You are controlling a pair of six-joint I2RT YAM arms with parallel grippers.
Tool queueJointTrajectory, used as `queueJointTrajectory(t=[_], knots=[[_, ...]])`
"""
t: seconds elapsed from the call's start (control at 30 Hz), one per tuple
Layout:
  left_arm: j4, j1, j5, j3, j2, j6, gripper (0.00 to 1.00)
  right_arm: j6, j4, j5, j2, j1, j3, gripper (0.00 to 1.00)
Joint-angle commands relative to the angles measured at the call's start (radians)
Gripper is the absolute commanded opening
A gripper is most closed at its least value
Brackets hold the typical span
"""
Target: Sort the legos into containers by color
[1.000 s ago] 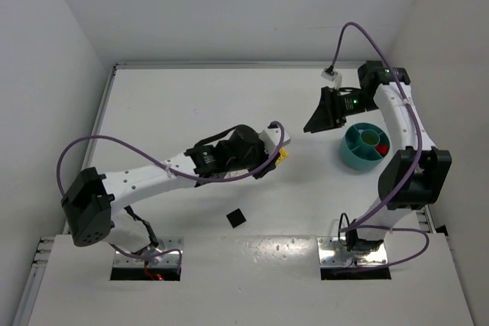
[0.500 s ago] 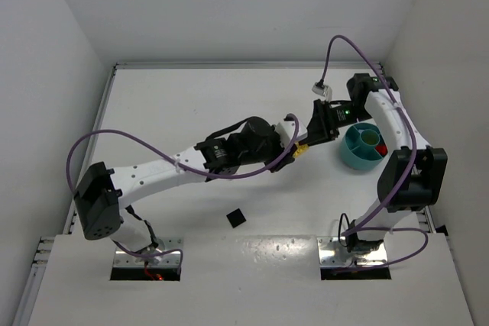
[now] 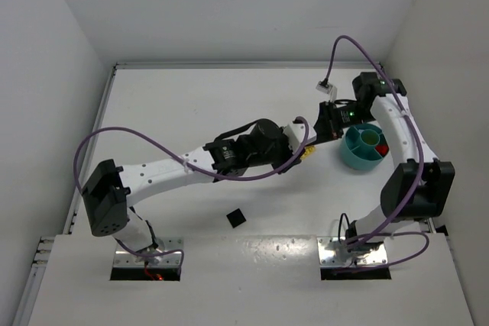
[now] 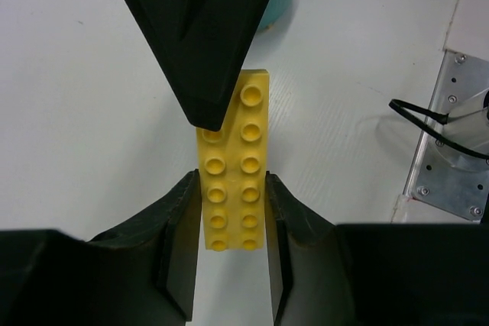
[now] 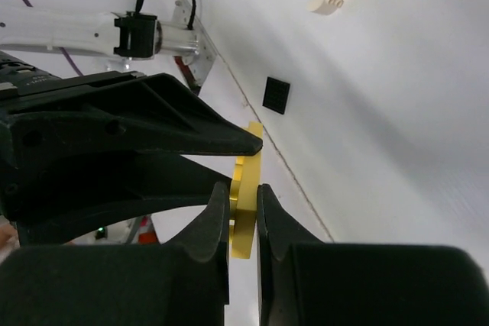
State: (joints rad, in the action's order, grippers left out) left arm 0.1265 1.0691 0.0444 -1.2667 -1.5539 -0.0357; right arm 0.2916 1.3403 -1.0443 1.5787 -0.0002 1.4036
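My left gripper [image 4: 231,188] pinches the yellow plate [image 4: 250,124] by its long edges; my right gripper [image 5: 244,198] clamps its flat faces. The dish [image 3: 354,159] is near.

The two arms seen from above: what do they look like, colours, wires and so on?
Left arm and right arm alike: white links joined by chunky black housings, on metal base plates. A purple cable loops loosely along each. The fingers are black tapering wedges. A green light glows near the right wrist.
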Motion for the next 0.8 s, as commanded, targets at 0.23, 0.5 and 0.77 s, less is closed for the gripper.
queueJointTrajectory(t=[0.23,0.5,0.77], knots=[[0.054,-0.029,-0.175,0.052,0.103,-0.053,1.0,0.056,0.043,0.389,-0.077,-0.078,0.144,0.0],[0.194,-0.245,0.008,0.061,0.158,-0.073,1.0,0.066,0.01,0.841,0.023,-0.185,0.38,0.0],[0.203,-0.392,0.028,0.104,0.17,-0.061,1.0,0.066,0.023,0.945,0.145,-0.274,0.502,0.0]])
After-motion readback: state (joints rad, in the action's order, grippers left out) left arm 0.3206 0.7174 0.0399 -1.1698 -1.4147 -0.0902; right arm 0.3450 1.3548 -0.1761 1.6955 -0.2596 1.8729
